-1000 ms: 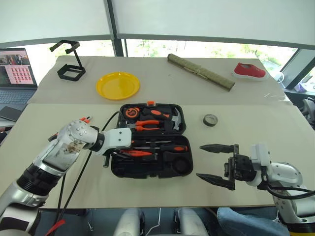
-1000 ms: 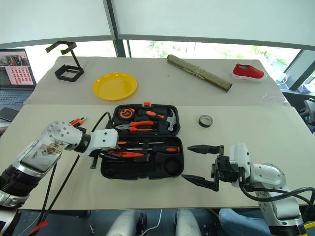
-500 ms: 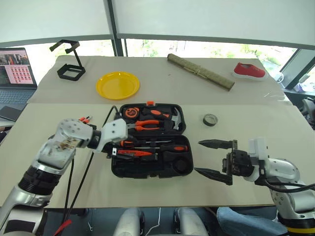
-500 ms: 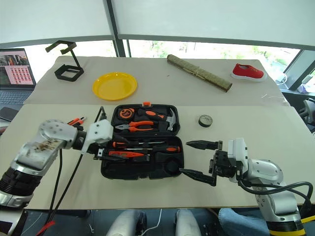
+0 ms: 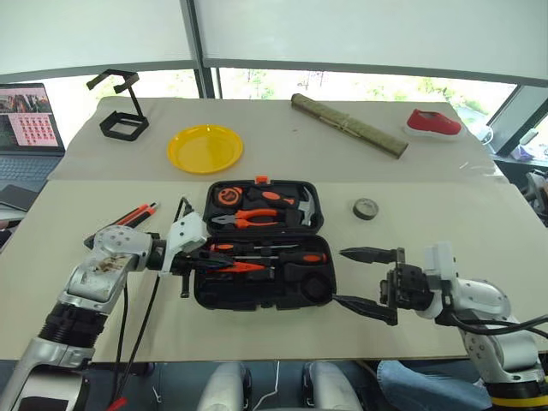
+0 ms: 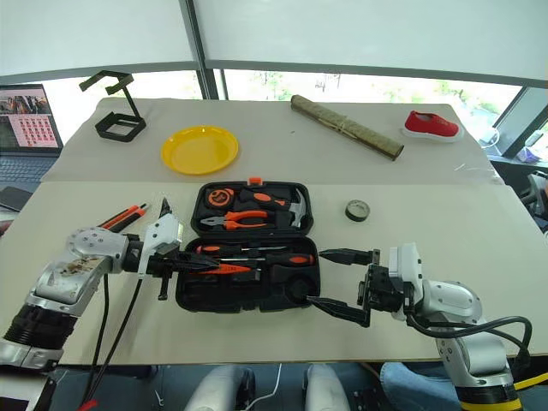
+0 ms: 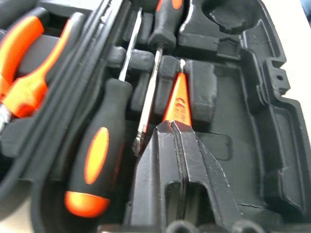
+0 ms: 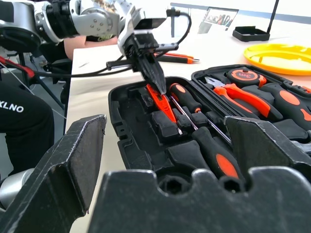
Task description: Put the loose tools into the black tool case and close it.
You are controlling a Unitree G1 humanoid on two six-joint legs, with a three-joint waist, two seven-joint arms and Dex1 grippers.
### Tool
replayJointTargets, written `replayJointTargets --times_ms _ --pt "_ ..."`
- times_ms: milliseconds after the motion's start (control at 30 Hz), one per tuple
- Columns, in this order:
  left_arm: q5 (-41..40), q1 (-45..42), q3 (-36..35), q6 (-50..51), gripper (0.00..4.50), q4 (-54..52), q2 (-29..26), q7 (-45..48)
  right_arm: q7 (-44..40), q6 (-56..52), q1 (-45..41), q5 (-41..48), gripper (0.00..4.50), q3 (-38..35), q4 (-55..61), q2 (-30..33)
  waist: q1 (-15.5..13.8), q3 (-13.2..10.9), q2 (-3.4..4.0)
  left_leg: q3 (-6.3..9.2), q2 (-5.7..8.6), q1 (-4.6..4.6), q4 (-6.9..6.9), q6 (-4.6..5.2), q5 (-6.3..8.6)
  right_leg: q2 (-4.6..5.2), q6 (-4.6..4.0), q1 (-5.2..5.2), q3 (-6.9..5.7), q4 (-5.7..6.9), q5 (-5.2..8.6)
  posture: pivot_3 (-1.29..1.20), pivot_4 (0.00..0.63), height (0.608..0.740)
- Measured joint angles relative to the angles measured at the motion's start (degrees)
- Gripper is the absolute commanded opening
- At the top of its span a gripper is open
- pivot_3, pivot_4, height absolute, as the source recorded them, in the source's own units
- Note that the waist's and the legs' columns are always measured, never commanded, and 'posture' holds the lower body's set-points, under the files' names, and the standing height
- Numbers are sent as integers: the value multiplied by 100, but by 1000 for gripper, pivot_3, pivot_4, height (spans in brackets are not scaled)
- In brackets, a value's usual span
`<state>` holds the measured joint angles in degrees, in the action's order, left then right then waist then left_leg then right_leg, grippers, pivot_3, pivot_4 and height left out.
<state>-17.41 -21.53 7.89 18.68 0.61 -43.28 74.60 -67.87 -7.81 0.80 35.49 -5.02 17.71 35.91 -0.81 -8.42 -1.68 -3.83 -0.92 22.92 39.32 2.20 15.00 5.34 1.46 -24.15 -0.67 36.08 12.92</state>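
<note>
The black tool case (image 5: 257, 300) lies open at the table's middle. Two orange-and-black screwdrivers (image 5: 300, 258) (image 7: 92, 165) and the small orange tester screwdriver (image 5: 242, 267) (image 7: 178, 99) lie in its near half. My left gripper (image 5: 205, 256) (image 7: 173, 125) is shut, its tip resting at the tester's end by the case's left edge. The right gripper (image 5: 340, 276) stands wide open just right of the case, with nothing between its fingers. The utility knife (image 5: 133, 215) lies on the table left of the case. To the case's right sits the grey tape roll (image 5: 366, 208).
Pliers (image 5: 244, 217), a hammer (image 5: 306, 205) and a tape measure (image 5: 228, 195) sit in the far half. Behind are a yellow plate (image 5: 205, 148), black wire stand (image 5: 122, 116), rolled mat (image 5: 347, 125) and red shoe (image 5: 434, 122). A laptop (image 5: 30, 128) sits far left.
My left hand rose a little at the case's left edge, then dropped and rolled, so its shut fingers now point down at the tester screwdriver. The right gripper has hardly moved.
</note>
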Motion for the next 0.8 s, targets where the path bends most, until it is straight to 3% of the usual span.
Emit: replayJointTargets --times_ms 567,733,800 --pt "272 165 225 475 88 -525 116 -876 -32 36 -12 -77 4500 18 -90 -128 10 5 3 0 -2 -32 2 0 0 -2 -1 29 6 7 0 0 150 740" --pt "243 401 163 535 88 -665 149 -1072 -31 38 -13 -81 4500 18 -91 -158 30 7 6 0 -6 -87 -8 1 3 -2 -5 84 5 -2 3 0 150 740" --pt "126 730 -178 348 605 -735 339 -1326 -23 107 -67 -87 4500 12 -111 -213 52 10 11 -1 -7 -96 -14 1 3 1 -6 88 9 -5 4 0 150 740"
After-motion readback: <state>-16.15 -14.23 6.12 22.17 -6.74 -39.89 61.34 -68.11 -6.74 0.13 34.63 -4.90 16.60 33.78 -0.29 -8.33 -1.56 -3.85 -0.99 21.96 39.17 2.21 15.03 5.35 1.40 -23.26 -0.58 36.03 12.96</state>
